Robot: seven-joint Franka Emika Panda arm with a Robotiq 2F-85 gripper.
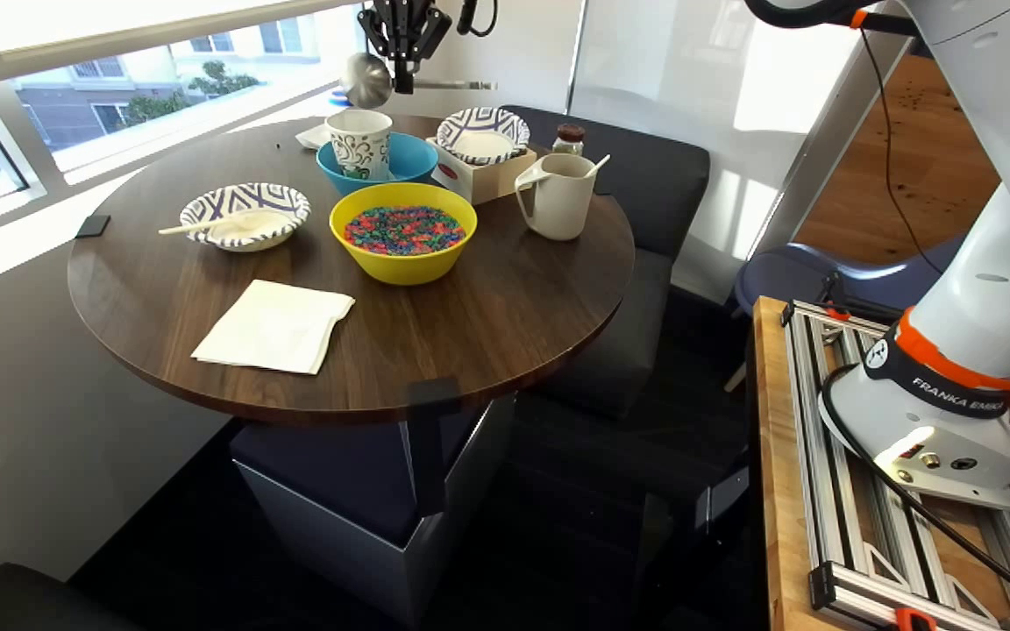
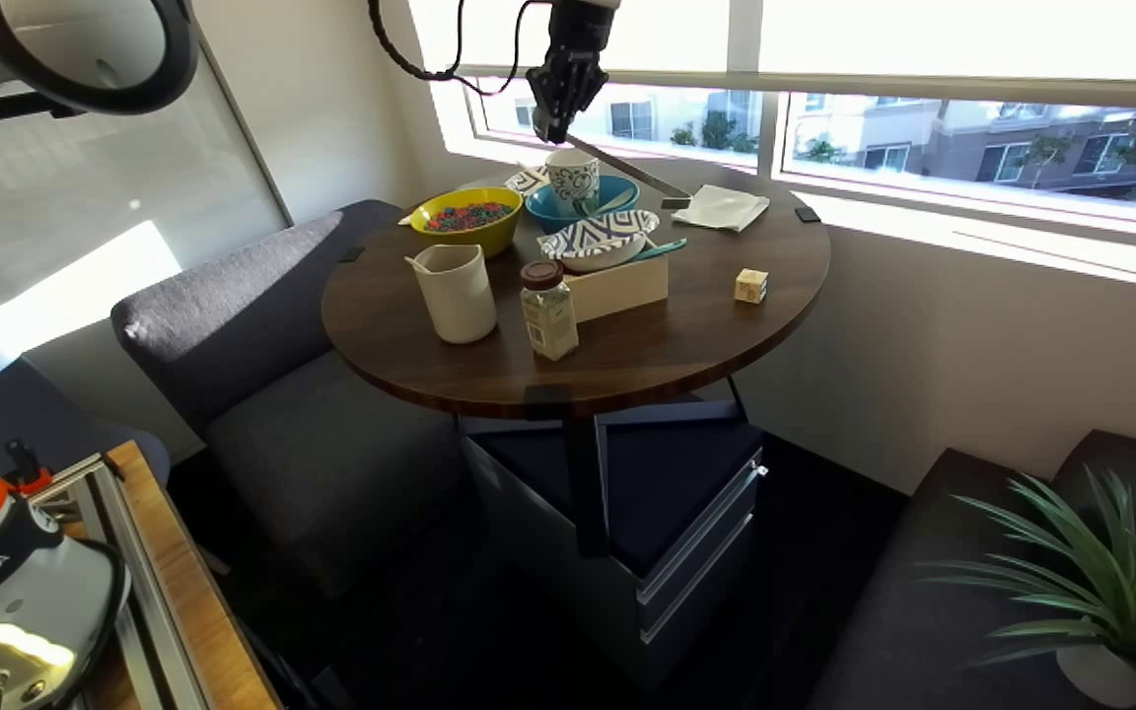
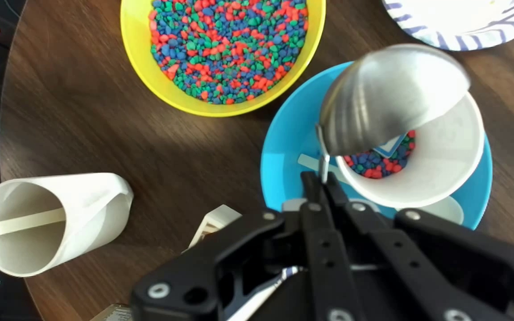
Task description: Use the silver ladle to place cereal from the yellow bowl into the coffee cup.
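My gripper (image 3: 324,180) is shut on the handle of the silver ladle (image 3: 386,96). The ladle's scoop is tipped over above the coffee cup (image 3: 451,151), its rounded back toward the wrist camera and its inside hidden there. In an exterior view the scoop (image 1: 366,81) hangs just above the patterned paper cup (image 1: 360,145). The cup stands upright in a blue bowl (image 1: 417,162). Red, blue and green cereal pieces (image 3: 379,166) lie in the cup, with a small blue-edged white piece. The yellow bowl (image 3: 176,100) beside it holds much more cereal (image 3: 230,49).
A beige pitcher (image 1: 560,197), a jar (image 2: 550,316) and a box (image 2: 622,293) under a striped bowl (image 2: 600,237) stand near the cup. Another striped bowl (image 1: 246,215) and napkins (image 1: 273,329) lie on the round table. A small block (image 2: 751,286) sits near the edge.
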